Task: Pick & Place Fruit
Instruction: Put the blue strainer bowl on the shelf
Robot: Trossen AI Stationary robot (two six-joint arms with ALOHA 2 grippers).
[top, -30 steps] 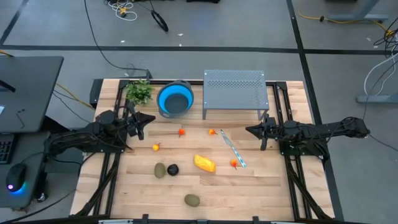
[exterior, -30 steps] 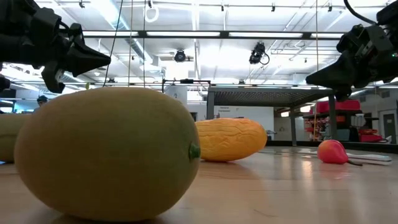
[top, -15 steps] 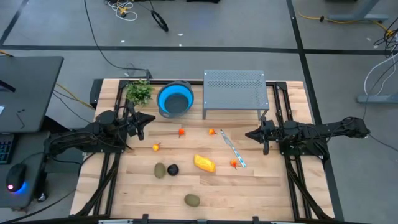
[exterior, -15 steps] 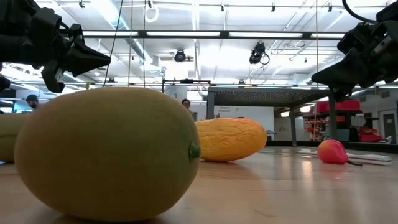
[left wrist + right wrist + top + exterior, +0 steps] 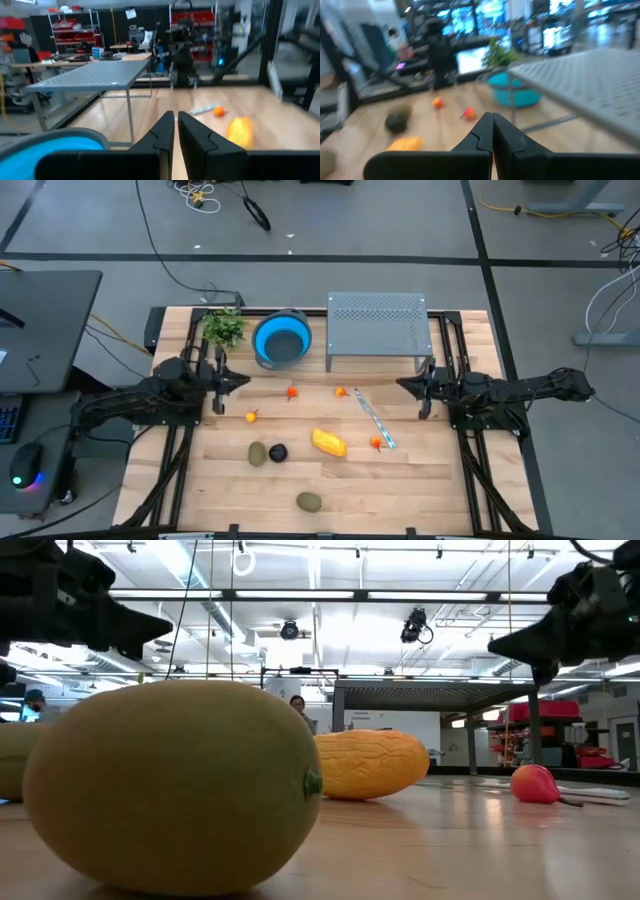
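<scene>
On table: elongated yellow-orange fruit (image 5: pixel 329 442) lying flat — left tool (image 5: pixel 238 380) apparently together, right tool (image 5: pixel 402 386) together.

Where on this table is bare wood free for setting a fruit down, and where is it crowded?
Free: the wood right of the front green fruit, and the strip left of the small orange piece. Crowded: the middle, around the yellow fruit and striped strip.

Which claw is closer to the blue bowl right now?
Left. The left claw sits just beside the blue bowl, toward the table's left side; the right claw is across the table, past the grey perforated stand.
</scene>
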